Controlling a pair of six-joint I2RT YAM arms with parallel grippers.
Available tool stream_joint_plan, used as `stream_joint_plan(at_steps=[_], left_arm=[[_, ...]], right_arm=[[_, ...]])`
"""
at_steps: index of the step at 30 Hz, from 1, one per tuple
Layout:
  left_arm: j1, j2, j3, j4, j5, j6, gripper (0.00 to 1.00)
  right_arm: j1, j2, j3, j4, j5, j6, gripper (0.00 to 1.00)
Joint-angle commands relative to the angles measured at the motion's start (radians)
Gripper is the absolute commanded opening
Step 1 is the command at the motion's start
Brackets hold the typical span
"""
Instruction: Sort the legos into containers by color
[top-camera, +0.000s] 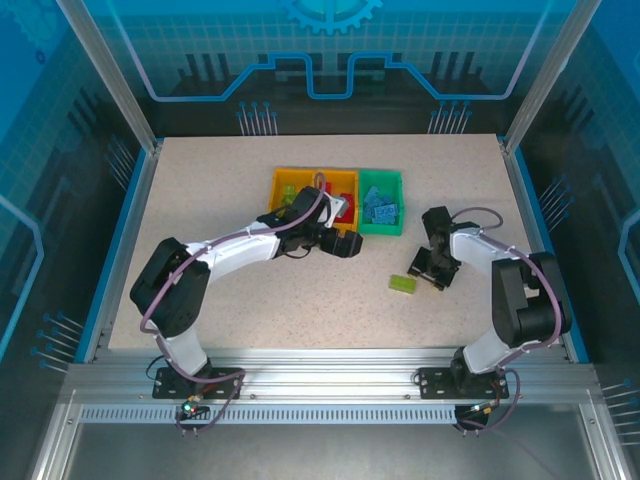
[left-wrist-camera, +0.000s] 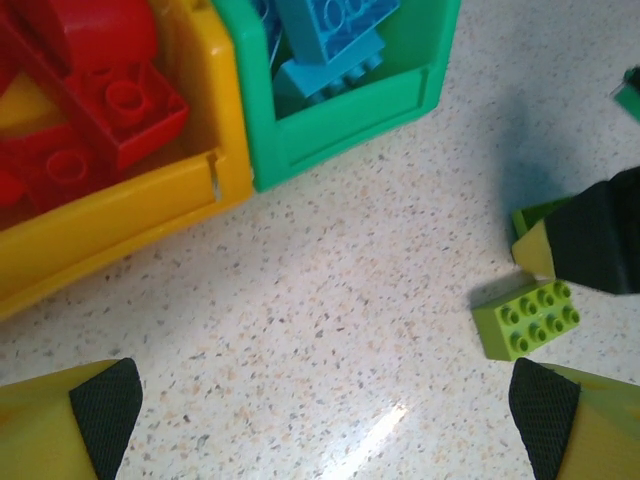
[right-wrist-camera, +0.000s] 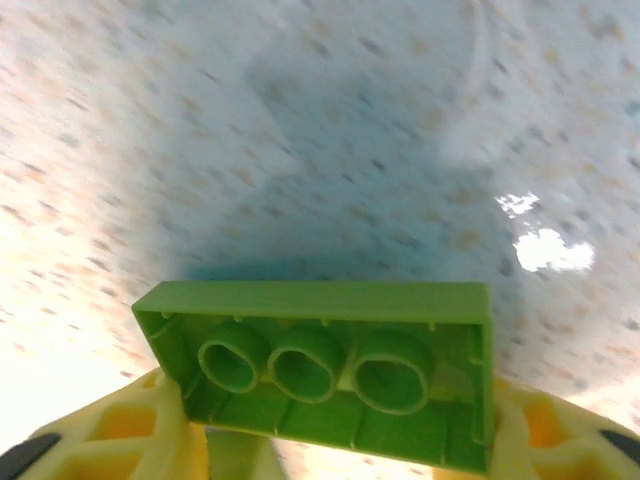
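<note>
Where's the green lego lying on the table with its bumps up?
In the top view, the loose lego lies on the table right of centre, in front of the green bin and just left of the right hand, which grips a second lego.

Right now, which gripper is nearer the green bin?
Left. The left gripper hangs at the near left corner of the green bin; the right gripper is farther, off its right corner.
</note>
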Motion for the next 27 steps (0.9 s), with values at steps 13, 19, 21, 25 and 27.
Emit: stream_joint_plan(at_steps=[13, 19, 21, 25, 27], left_arm=[[-0.003, -0.059, -0.052, 0.003, -0.048, -0.024, 0.99], [-0.003, -0.058, -0.054, 0.002, -0.051, -0.028, 0.99], [-0.003, -0.061, -0.057, -0.001, -0.058, -0.026, 0.99], [-0.001, -0.072, -0.063, -0.021, -0.109, -0.029, 0.99], [0.005, -0.087, -0.079, -0.026, -0.150, -0.048, 0.99]], right_arm=[[0.037, 0.020, 0.066, 0.035, 0.001, -0.081, 0.52], [0.058, 0.015, 0.073, 0.040, 0.003, -0.097, 0.52], [0.077, -0.006, 0.078, 0.042, 0.003, -0.098, 0.52], [0.130, -0.052, 0.141, -0.002, 0.016, -0.106, 0.52], [0.168, -0.061, 0.194, -0.032, 0.029, -0.113, 0.52]])
